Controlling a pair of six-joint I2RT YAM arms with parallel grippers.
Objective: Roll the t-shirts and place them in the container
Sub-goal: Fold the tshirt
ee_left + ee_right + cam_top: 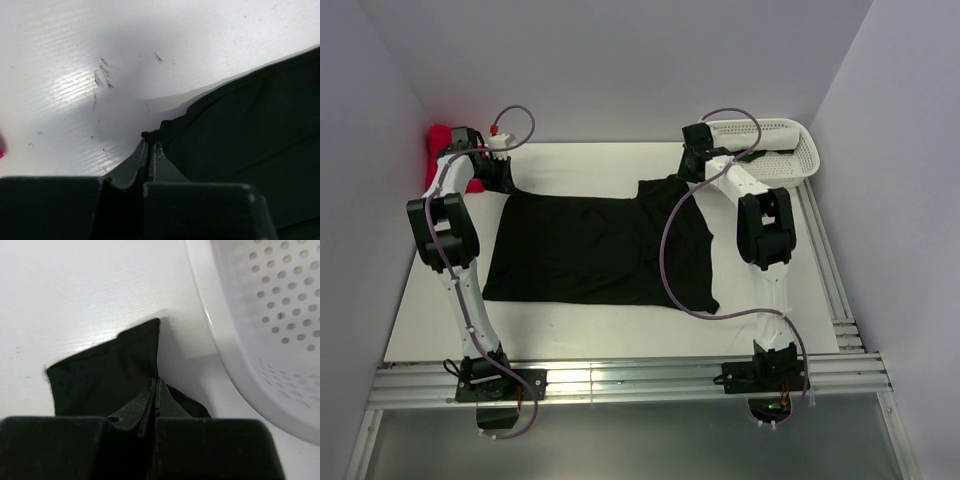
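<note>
**Now, black t-shirt pinched at both far corners**

The black t-shirt (pixel 600 250) is spread flat on the table (pixel 570 330), to the left of the white perforated basket (pixel 790 135) and nearer the arm bases than it. One far corner lies just beside the basket's wall. A red t-shirt (pixel 438 140) is bunched well to the left of the basket, against the side wall.

The cloth is judged to be light, soft and limp. It can be expected to sag and crease wherever it is not supported, and a thin pinch could be lost easily. It is best taken at the hem or corners, at both ends of one edge together, so that the edge is kept straight for rolling.

The left gripper (pixel 151 145) is closed tight, its fingertips pressed together on the cloth corner farthest from the basket; only a sliver of hem appears to be caught. The right gripper (pixel 156 382) is likewise closed, on the corner beside the basket, where only the edge of the fabric is pinched at its fingertips.
</note>
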